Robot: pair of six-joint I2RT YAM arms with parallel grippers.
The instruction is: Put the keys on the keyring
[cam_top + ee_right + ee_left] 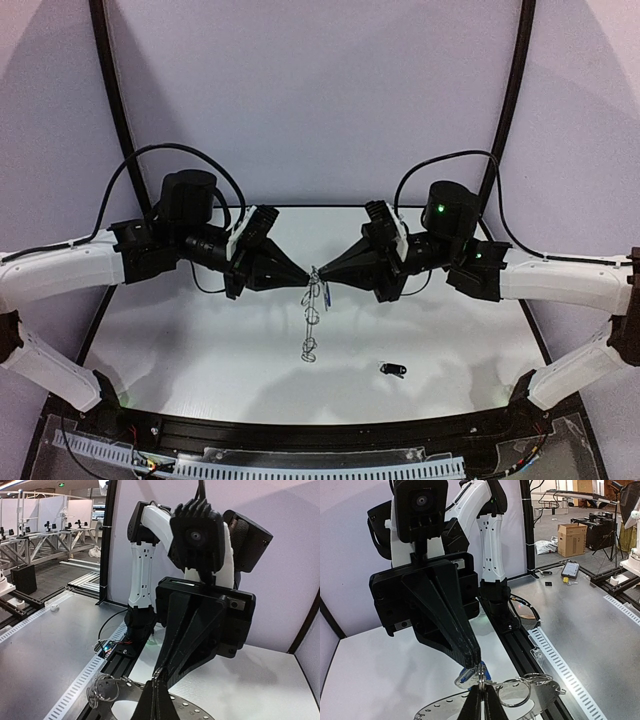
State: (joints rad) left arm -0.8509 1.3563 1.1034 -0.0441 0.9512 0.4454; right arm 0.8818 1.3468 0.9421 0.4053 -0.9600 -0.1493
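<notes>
Left hand [305, 283] clamps keyring [311, 322]; key [392, 369] apart.

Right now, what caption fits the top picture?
Left pincer meets right pincer tip to tip, keyring dangling below, black key on the table.

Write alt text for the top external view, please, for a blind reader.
The left gripper and right gripper meet tip to tip above the white table, the keyring and a blue key held between them. A black key lies on the table, right of centre.
</notes>
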